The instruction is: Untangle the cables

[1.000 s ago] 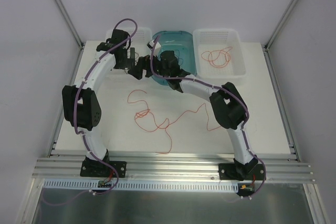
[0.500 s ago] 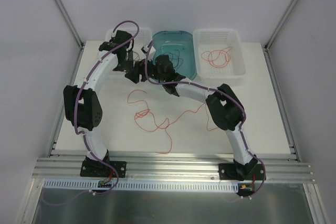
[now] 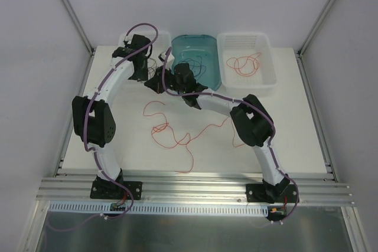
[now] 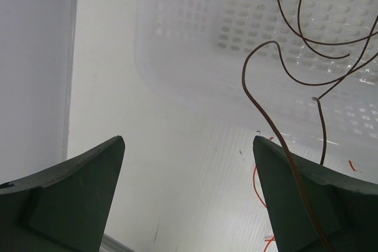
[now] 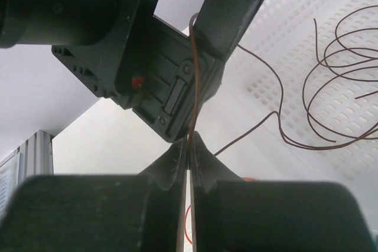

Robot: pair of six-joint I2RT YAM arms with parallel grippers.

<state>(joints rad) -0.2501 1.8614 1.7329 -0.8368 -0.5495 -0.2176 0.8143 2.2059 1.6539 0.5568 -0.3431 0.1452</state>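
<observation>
A thin dark brown cable (image 5: pixel 192 75) runs up out of my right gripper (image 5: pixel 189 137), whose jaws are shut on it, right below the left gripper's body. The same brown cable (image 4: pixel 277 128) crosses the right finger of my left gripper (image 4: pixel 189 140), which stands wide open and grips nothing. More brown loops lie in the white basket (image 4: pixel 195 39). In the top view the two grippers meet at the back left: left gripper (image 3: pixel 150 78), right gripper (image 3: pixel 164 81). Red-orange cables (image 3: pixel 171 131) sprawl on the table's middle.
A teal bin (image 3: pixel 204 51) with dark wires stands at the back centre. A white basket (image 3: pixel 269 57) at the back right holds red-orange cables (image 3: pixel 244 63). The left white basket (image 3: pixel 124 42) is mostly hidden by the left arm. Walls close in behind and beside the table.
My right gripper has shut on the brown cable. The left gripper has stayed open, almost still.
</observation>
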